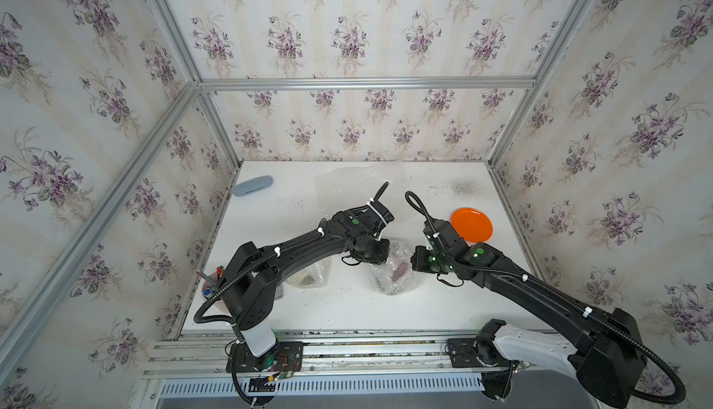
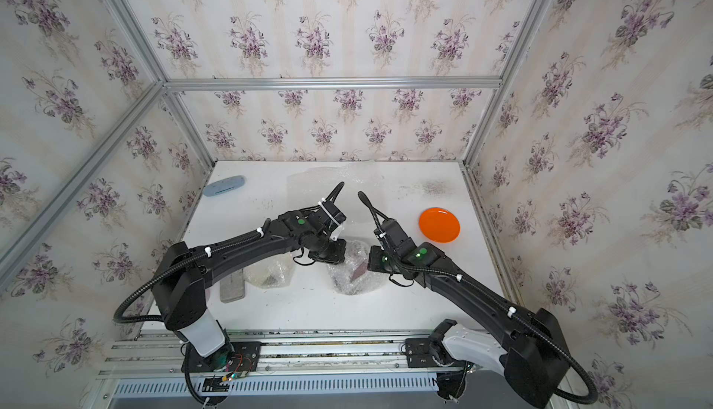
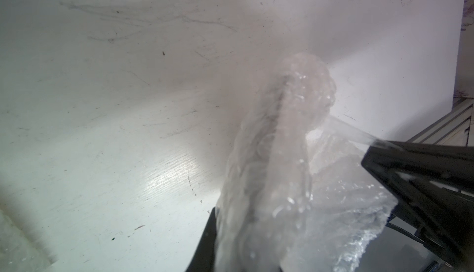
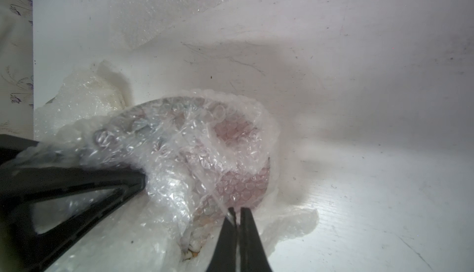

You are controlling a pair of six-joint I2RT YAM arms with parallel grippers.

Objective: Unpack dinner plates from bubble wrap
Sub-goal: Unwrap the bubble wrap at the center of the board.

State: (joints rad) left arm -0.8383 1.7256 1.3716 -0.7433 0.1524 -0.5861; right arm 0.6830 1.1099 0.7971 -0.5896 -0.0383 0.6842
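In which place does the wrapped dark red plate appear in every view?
Both top views: wrapped dark red plate near centre, between both arms.
Left wrist: plate, blurred, beside the right pincer.
Right wrist: plate, pinkish, beyond that pincer's tips.
Shared landmark: right pincer pinching the bubble wrap.

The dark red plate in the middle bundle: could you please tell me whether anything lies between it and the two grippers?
Yes. The bubble wrap covers the dark red plate, which shows only through it. The left gripper and right gripper are each closed on wrap, not on bare plate.
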